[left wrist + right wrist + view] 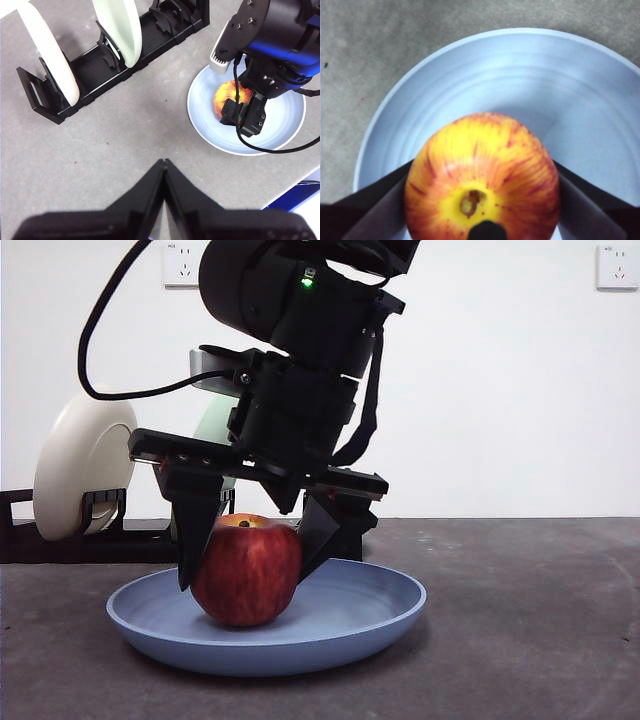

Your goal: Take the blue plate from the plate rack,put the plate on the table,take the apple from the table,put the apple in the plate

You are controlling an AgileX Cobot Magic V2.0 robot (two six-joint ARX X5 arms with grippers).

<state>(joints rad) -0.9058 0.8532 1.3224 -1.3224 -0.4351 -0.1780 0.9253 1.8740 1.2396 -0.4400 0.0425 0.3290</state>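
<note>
Front view: I see the right gripper (250, 560) closed on the apple (247, 572), resting in the blue plate (350, 625). Left wrist view adds the plate rack (100, 70) and the left gripper (164, 165), jaws together, empty. Right wrist view: the apple's stem dimple.

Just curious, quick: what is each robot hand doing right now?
Left gripper: shut, holding nothing.
Right gripper: fingers on both sides of the apple, holding it.

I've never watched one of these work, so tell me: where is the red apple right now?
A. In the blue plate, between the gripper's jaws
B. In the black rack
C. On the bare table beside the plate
A: the apple sits in the blue plate, with the right gripper flanking it.
</note>
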